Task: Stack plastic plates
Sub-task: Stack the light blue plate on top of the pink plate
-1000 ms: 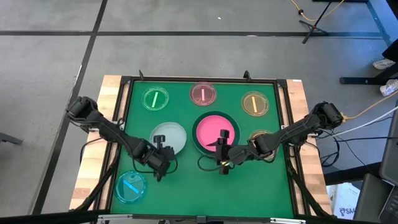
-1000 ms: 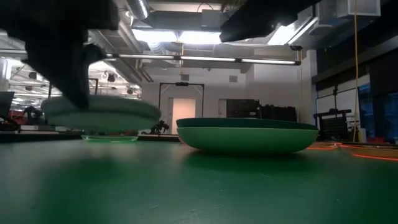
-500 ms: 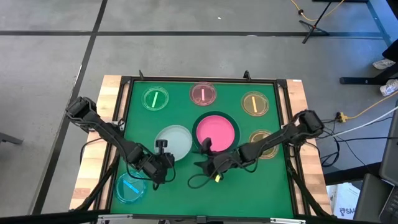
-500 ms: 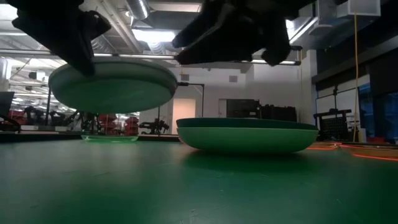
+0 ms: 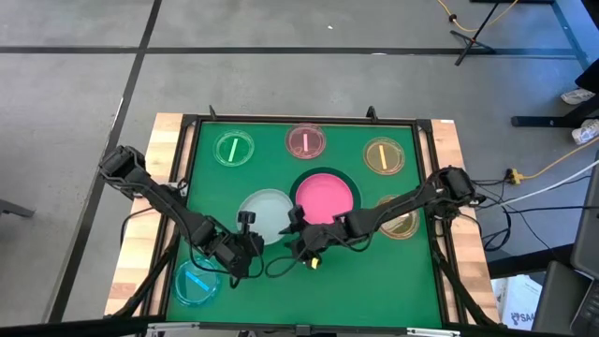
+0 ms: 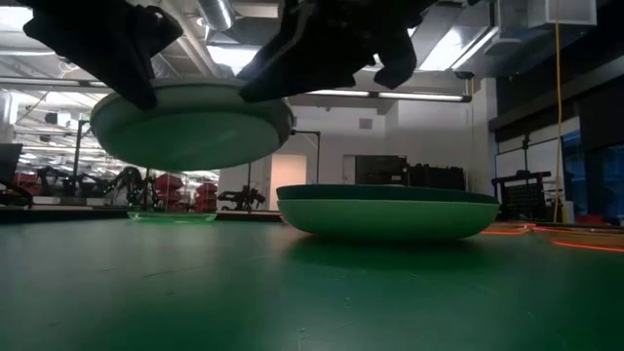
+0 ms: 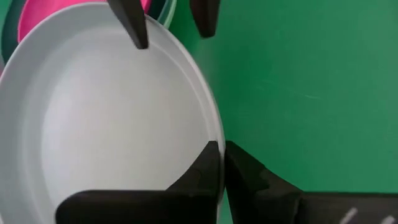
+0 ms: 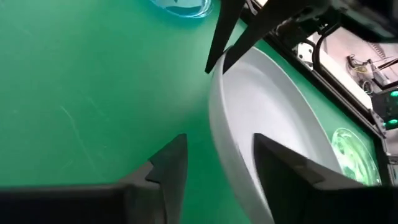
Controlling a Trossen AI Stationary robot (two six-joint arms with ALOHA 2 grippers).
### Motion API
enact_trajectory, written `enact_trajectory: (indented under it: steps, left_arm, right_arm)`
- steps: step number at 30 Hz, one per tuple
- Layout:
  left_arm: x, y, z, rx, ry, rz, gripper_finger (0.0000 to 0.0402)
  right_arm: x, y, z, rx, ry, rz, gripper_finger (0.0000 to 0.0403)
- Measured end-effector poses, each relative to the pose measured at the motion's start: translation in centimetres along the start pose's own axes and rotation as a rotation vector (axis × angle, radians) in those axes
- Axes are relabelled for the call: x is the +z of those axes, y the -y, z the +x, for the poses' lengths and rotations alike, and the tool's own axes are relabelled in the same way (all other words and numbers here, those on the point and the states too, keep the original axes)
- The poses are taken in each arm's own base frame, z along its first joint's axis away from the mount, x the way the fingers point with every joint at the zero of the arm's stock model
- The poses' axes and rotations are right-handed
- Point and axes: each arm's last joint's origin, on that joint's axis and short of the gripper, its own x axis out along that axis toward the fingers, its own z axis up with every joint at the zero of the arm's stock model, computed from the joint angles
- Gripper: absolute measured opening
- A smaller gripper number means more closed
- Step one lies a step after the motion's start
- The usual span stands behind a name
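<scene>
My left gripper [image 5: 246, 222] is shut on the mid-sized pale grey-green plate [image 5: 264, 212], which hangs in the air in the low view [image 6: 190, 122]. My right gripper [image 5: 296, 224] is open. Its fingers stand on either side of that plate's opposite rim [image 8: 222, 134], one over the bowl and one outside; no touch shows. The pink plate [image 5: 325, 198] lies inside the dark green plate [image 5: 298, 183], seen stacked on the mat in the low view [image 6: 385, 210]. My left gripper pinches the pale plate's rim [image 7: 219, 140] between its two fingers, one finger [image 7: 202, 168] inside the bowl and one [image 7: 245, 168] outside. It comes steeply down from the table's near-left side. The plate is lifted clear of the mat and sits nearly level.
Small translucent plates with bar marks lie on the green mat: green [image 5: 234, 148], pink [image 5: 306, 141], amber [image 5: 383, 155], a second amber [image 5: 401, 221] partly under the right arm, and blue [image 5: 197, 281] near the left arm. A black frame [image 5: 309, 120] borders the mat.
My left gripper has lifted the pale plate clear of the mat and carried it a little toward the pink stack. My right gripper has swung from over the pink plate toward the table's left, and now stands at the pale plate's rim.
</scene>
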Motion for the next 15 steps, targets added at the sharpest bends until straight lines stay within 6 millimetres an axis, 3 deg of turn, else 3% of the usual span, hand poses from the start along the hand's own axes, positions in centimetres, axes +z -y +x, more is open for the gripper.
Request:
enact_trajectory:
  steps: [15]
  left_arm:
    - [0.21,0.09,-0.03,0.001,0.024,0.023,0.0005]
  right_arm:
    - [-0.78,0.65,0.23,0.058,-0.023,0.056,0.0045]
